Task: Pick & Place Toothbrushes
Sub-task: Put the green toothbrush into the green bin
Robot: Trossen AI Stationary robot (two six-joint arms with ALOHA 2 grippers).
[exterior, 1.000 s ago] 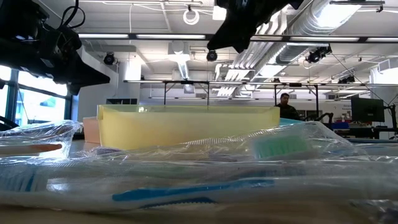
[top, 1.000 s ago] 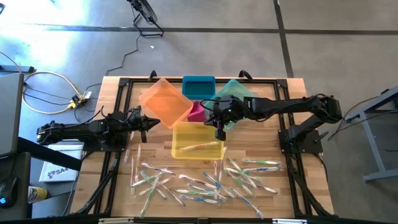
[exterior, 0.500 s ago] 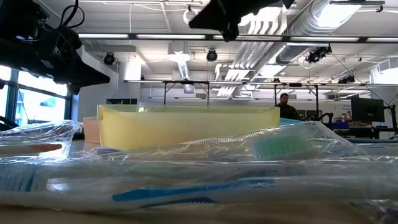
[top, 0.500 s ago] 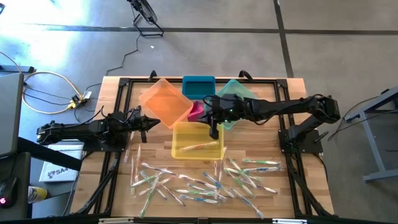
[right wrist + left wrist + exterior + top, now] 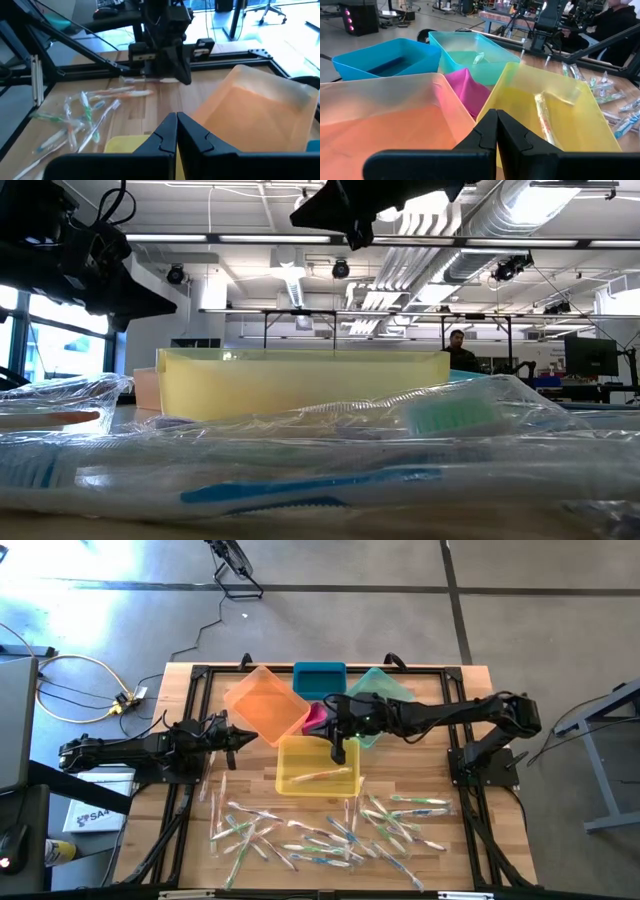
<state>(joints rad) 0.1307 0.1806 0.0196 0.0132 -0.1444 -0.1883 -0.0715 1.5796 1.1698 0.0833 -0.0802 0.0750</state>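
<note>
Many wrapped toothbrushes [image 5: 330,830] lie scattered on the near part of the wooden table. One toothbrush [image 5: 543,116] rests flat on the floor of the yellow bin [image 5: 300,755], and another toothbrush [image 5: 478,57] lies in the teal bin [image 5: 378,688]. My right gripper [image 5: 337,755] hangs shut and holding nothing above the yellow bin's far right part, pointing toward the table's left; it also shows in its own wrist view [image 5: 176,125]. My left gripper [image 5: 250,737] waits shut at the table's left, beside the orange bin [image 5: 265,700].
Orange, blue [image 5: 320,678], teal and magenta [image 5: 316,720] bins crowd together behind the yellow bin at mid table. A black frame [image 5: 330,668] runs along the table's edges. In the low view, wrapped toothbrushes [image 5: 320,470] fill the foreground. A person [image 5: 458,350] stands far off in the room.
My right gripper has drifted a little toward the table's left above the yellow bin and tipped up slightly. The toothbrush in the yellow bin lies where it was.
</note>
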